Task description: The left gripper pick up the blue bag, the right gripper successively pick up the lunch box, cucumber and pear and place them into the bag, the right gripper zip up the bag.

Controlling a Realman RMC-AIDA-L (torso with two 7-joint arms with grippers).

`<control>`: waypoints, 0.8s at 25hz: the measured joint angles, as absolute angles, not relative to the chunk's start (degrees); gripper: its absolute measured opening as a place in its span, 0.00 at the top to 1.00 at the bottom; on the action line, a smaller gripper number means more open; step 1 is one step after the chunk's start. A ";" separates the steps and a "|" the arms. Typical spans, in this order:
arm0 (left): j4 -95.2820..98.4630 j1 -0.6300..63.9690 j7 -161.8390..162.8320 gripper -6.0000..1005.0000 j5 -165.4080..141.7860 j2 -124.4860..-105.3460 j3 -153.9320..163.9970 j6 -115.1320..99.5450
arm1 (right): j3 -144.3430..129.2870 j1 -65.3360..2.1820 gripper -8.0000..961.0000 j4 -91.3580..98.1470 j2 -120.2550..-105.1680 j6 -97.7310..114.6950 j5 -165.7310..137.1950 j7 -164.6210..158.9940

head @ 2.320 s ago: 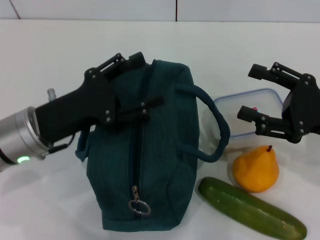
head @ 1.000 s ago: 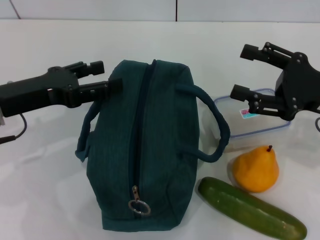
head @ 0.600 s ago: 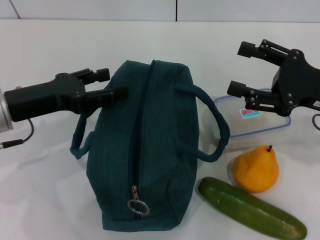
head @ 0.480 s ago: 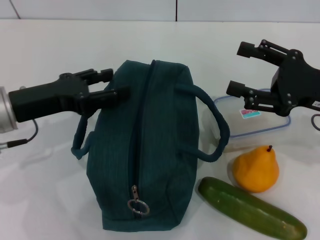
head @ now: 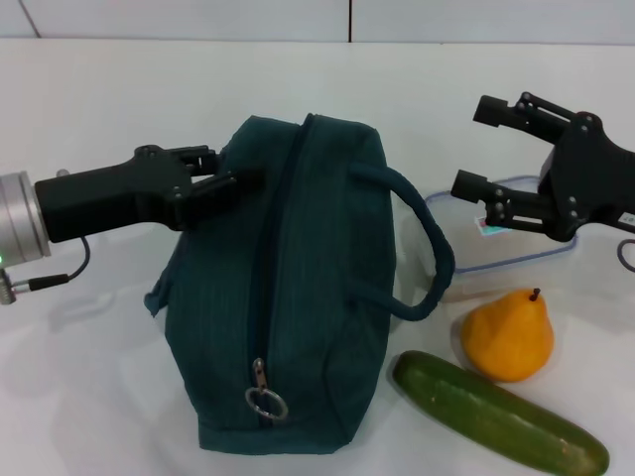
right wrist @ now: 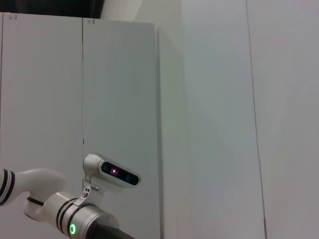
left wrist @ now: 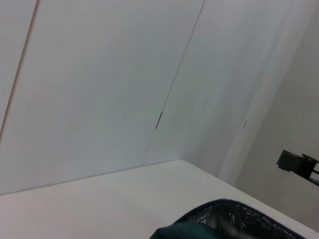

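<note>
Head view: left gripper (head: 226,180) at bag (head: 298,297) upper left edge, grip state unclear. Bag soft, floppy; take handle. Right gripper (head: 484,149) spread wide over lunch box (head: 496,266).

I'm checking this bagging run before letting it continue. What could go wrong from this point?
The blue bag looks zipped shut, its ring pull low at the near end, so the food may have no way in. The left gripper seems to be still closing at the bag's upper left edge, and the bag already leans, so it might tip towards the cucumber and pear. The right gripper hangs open above the lunch box, which is partly hidden behind the near handle.
</note>
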State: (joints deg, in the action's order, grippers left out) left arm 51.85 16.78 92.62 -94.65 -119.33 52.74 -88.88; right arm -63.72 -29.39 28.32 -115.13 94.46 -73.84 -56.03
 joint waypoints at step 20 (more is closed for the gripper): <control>46.57 21.40 88.91 0.83 -93.91 -119.57 51.26 -88.12 | -63.28 -26.50 0.14 14.14 -115.83 95.64 -61.66 -57.18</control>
